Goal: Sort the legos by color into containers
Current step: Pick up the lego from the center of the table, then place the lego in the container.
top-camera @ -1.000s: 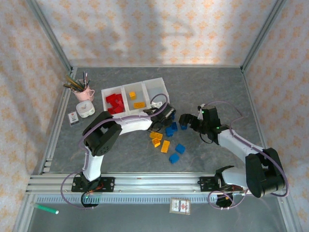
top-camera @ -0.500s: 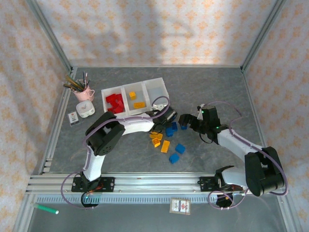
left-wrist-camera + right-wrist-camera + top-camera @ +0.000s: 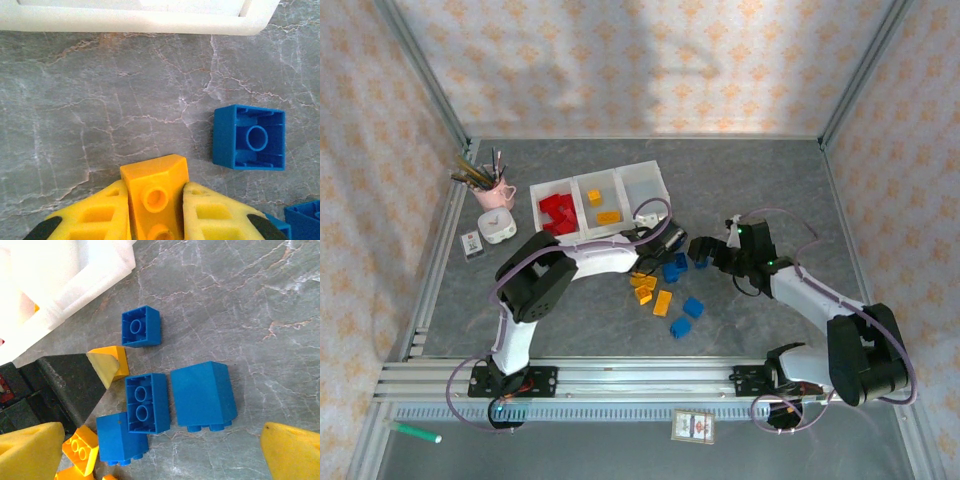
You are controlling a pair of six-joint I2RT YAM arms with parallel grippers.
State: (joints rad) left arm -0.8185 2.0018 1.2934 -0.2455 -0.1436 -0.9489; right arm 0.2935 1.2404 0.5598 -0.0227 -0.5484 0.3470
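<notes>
While clamping yellow brick [image 3: 155,192] between left fingers [image 3: 102,217], mid-surface just short of bins [image 3: 645,166], lift straight, clearing blue brick [image 3: 249,137] alongside, then release over yellow-holding middle bin [image 3: 597,177]; leave right fingers [image 3: 295,452], spread apart, above other blues [image 3: 202,395].

1. This is a robot laboratory cell.
2. Two arms, the left arm [image 3: 535,285] and the right arm [image 3: 810,295], are bolted to an aluminium rail [image 3: 650,375].
3. Patterned wall panels [image 3: 640,60] in metal frames enclose the grey counter [image 3: 760,180].
</notes>
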